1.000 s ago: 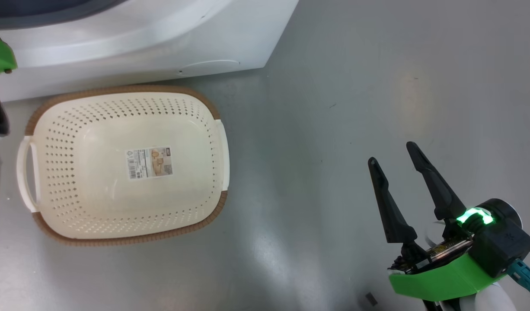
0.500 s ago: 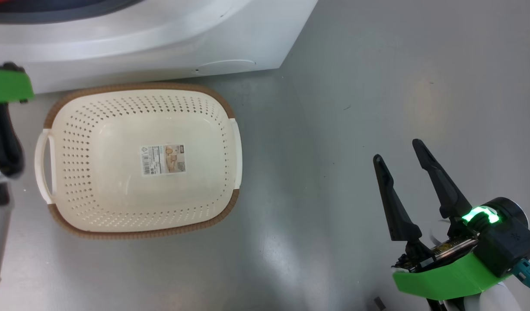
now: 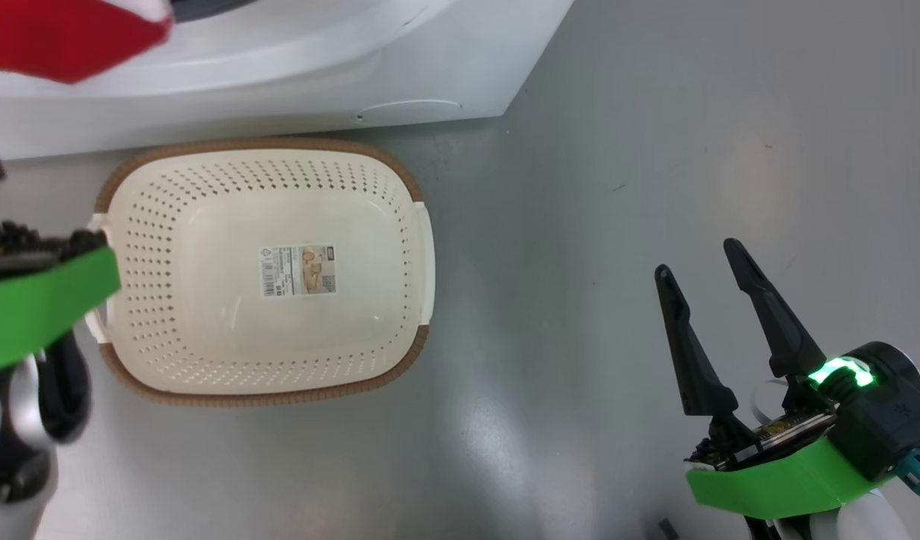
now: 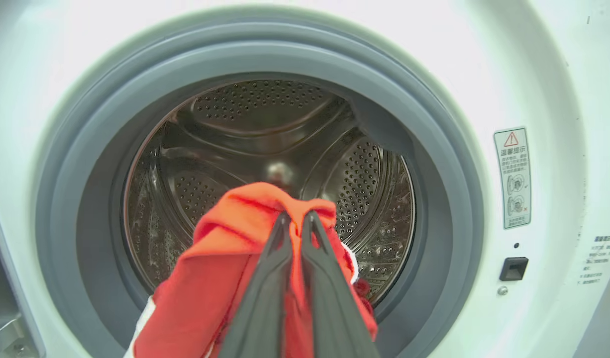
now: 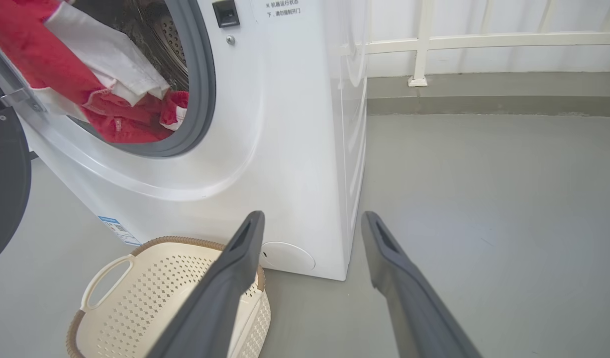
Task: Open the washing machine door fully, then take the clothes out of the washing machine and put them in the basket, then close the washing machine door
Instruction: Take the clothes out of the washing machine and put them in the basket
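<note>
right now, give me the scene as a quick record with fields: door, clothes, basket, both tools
door: washing machine door swung open
washing machine: steel drum exposed
clothes: red and white fabric, pinched in front of the drum mouth
left tool: shut on the clothes
right tool: open, holding nothing, over the floor to the right of the basket
basket: on the floor in front of the machine, no clothes in it, sticker on its bottom
stage: unloading, door not yet closed

Soft red cloth clothes (image 4: 210,278); shiny perforated steel drum (image 4: 265,109); matt plastic basket (image 3: 205,187); smooth floor (image 3: 617,150)
</note>
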Robot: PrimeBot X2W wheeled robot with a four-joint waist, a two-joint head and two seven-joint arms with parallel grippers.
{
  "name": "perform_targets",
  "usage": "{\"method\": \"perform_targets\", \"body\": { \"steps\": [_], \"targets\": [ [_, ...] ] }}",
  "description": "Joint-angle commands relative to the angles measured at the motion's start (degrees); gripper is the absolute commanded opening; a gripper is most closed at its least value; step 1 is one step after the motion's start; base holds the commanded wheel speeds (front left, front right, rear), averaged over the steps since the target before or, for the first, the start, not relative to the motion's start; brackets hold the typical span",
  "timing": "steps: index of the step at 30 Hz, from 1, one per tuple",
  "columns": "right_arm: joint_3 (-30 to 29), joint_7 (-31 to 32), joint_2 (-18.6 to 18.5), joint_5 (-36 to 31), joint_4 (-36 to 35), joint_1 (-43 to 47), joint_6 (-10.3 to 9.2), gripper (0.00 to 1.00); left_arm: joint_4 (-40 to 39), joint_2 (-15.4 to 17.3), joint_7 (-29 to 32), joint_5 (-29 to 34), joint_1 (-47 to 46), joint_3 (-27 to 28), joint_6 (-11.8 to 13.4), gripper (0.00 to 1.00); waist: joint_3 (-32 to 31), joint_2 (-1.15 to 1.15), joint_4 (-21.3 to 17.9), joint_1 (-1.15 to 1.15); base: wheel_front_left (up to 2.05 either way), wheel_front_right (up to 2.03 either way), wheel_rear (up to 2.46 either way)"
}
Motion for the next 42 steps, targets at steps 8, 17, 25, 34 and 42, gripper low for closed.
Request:
{"method": "perform_targets", "body": {
  "steps": [8, 17, 25, 34, 42],
  "targets": [
    [0.8, 0.2, -0.1, -0.3, -1.4, 0.3, 0.09, 1.00, -11.9, 4.1, 2.3, 3.2, 3.9, 2.1, 4.0, 0.00, -0.2, 0.00, 1.1, 0.00, 0.00, 0.00, 0.00],
    [0.6, 0.4, -0.3, -0.4, -1.5, 0.3, 0.09, 1.00, -20.6, 5.7, 5.6, 5.6, 4.5, 2.8, 7.0, 0.00, -0.7, 0.00, 1.9, 0.00, 0.00, 0.00, 0.00],
    [0.5, 0.4, -0.3, -0.5, -1.7, 0.4, 0.09, 1.00, -27.6, 7.0, 7.3, 8.5, 3.4, 3.6, 8.8, 0.00, -0.7, 0.00, 2.0, 0.00, 0.00, 0.00, 0.00],
    [1.0, 0.0, -0.2, -0.3, -1.7, 0.0, 0.09, 1.00, -26.9, 5.2, 8.9, 6.5, 5.1, 2.3, 9.7, 0.00, 0.0, 0.00, 1.5, 0.00, 0.00, 0.00, 0.00],
    [0.9, -0.2, -0.3, -0.3, -1.7, -0.1, 0.09, 1.00, -18.6, 1.9, 3.9, 3.1, 9.5, -0.1, 7.6, 0.00, 0.9, 0.00, 1.1, 0.00, 0.00, 0.00, 0.00]
  ]
}}
